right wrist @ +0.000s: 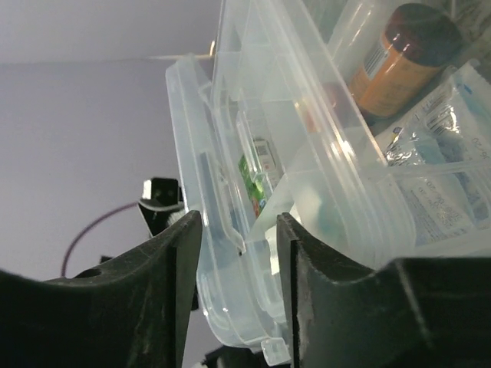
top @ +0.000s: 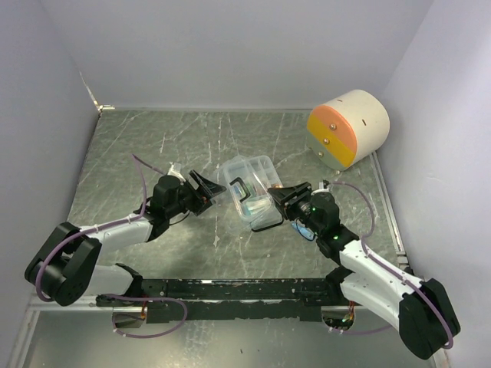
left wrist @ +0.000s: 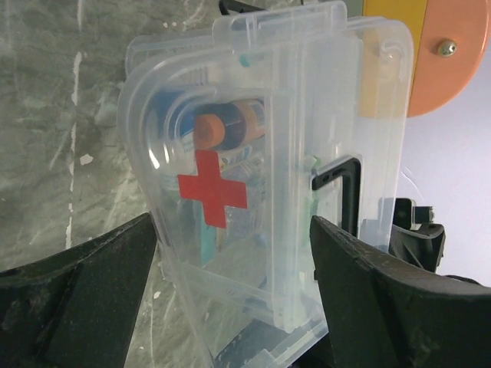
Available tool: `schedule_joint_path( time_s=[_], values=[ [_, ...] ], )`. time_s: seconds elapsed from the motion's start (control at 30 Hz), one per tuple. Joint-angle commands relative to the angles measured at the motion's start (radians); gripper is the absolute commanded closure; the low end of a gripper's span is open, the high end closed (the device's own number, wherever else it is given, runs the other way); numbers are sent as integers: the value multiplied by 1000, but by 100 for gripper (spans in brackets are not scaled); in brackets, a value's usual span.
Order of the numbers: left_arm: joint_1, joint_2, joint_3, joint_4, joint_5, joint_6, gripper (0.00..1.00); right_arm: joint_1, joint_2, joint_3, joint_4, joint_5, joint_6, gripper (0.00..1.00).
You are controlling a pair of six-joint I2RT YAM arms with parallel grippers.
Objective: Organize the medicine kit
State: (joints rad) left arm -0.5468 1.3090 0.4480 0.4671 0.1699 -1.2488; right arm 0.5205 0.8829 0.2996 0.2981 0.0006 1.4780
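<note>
The medicine kit (top: 249,184) is a clear plastic box in the middle of the table, its lid raised. In the left wrist view the lid (left wrist: 261,176) faces me with a red cross (left wrist: 212,190) and a black handle (left wrist: 345,192). My left gripper (top: 213,189) is open, its fingers standing just left of the kit (left wrist: 234,230). My right gripper (top: 278,201) is partly open around the lid's edge (right wrist: 238,222). Inside the kit (right wrist: 307,115) I see an orange bottle (right wrist: 406,54), clear sachets (right wrist: 437,146) and a divided tray.
A large cream cylinder with an orange face (top: 347,128) stands at the back right against the wall; it also shows in the left wrist view (left wrist: 437,54). White walls close in the table on three sides.
</note>
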Motion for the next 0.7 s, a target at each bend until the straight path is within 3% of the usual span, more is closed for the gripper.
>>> schedule_joint_path(
  time_s=[0.0,0.23,0.37,0.47,0.67],
  values=[
    [-17,-39,47,49,50,17,10,-4,-29,7,-92,-13,-139,53],
    [-17,-44,63,17,62,31,13,-16,-61,27,-84,-76,-265,42],
    [-18,-42,67,10,65,34,13,-23,1,66,-76,-186,-351,41],
    [-18,-41,70,9,71,36,15,-22,42,103,-99,-218,-399,48],
    [-17,-60,79,-3,84,32,20,-22,16,145,-166,-168,-453,72]
  ],
)
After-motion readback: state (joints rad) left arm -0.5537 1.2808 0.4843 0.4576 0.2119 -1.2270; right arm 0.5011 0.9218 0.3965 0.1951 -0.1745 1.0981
